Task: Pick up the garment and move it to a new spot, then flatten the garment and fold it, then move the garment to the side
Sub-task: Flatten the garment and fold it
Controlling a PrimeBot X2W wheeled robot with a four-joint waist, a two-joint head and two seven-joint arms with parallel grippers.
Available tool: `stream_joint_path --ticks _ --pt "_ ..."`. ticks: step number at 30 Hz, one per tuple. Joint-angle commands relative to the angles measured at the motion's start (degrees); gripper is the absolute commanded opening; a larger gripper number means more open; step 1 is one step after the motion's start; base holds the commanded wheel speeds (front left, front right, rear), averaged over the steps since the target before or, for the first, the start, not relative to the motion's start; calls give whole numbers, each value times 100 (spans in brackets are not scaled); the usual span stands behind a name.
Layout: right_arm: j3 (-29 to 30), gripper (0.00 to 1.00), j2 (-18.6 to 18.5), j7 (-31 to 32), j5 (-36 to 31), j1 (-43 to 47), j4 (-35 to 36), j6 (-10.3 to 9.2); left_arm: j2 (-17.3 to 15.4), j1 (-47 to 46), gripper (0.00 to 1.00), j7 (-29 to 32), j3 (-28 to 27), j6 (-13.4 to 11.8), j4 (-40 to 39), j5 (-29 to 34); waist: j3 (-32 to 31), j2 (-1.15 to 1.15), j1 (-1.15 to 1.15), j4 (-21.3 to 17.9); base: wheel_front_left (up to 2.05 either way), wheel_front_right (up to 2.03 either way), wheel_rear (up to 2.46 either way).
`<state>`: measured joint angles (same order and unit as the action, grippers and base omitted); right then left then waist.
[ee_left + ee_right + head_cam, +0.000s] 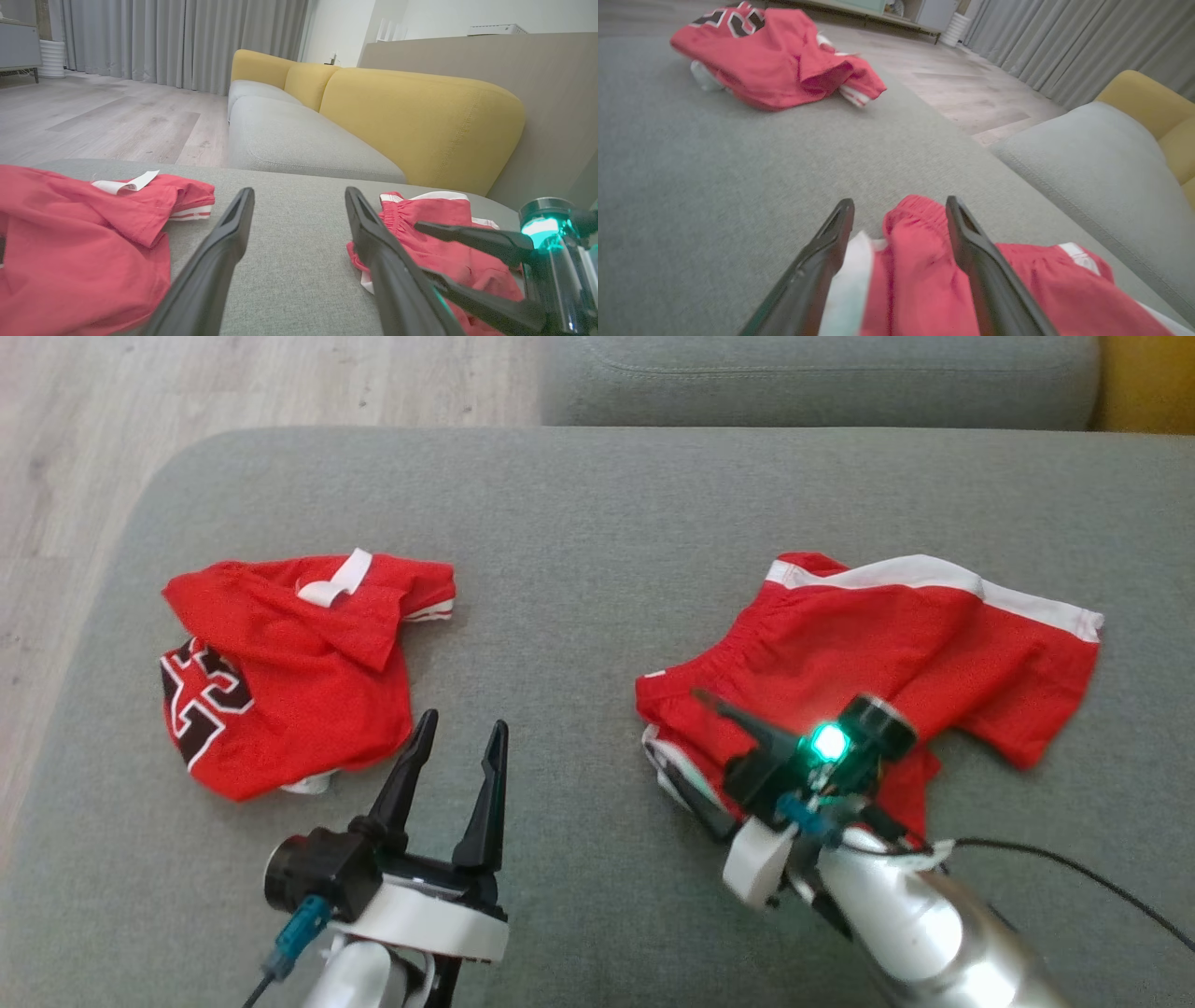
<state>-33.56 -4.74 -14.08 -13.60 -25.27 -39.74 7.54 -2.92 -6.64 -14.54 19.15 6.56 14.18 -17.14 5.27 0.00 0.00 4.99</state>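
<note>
Head view: we see the shorts (868, 644) on the cushion's (579, 523) right side, waistband (920, 219) between the spread fingers of our right gripper (899, 203); our left gripper (462, 723), also spread, is above the cushion's middle.

Home living room — grey sofa (299, 140) with yellow back cushions (420, 121), long grey curtains (187, 42), pale wood floor (117, 121)

Red shorts (868, 635) show a white band, the red jersey (308, 709) black white-edged numerals; sofa (579, 504) grey.
</note>
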Motion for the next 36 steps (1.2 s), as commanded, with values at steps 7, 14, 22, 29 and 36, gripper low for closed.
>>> stream_joint_path --ticks 7,14,22,29,36 --pt "861 100 151 -89 456 72 926 -5 4 -190 100 -46 -234 -5 -181 23 -60 0 0 -283 0 0 0" --pt "2445 100 181 -91 641 1076 1835 -5 4 -166 100 -46 -295 -34 -278 -7 -87 0 0 -646 0 0 0" --pt "3154 100 185 -91 1560 1927 2094 -5 4 -208 100 -46 -374 -67 -372 10 51 0 0 -941 0 0 0" --pt "2936 100 185 -85 1981 1800 1855 -5 4 -329 100 -46 -312 -37 -362 51 211 0 0 -898 0 0 0" --pt "2584 100 186 202 2397 1581 1304 -5 4 -399 100 -46 -275 -14 -315 55 339 0 0 -709 0 0 0"
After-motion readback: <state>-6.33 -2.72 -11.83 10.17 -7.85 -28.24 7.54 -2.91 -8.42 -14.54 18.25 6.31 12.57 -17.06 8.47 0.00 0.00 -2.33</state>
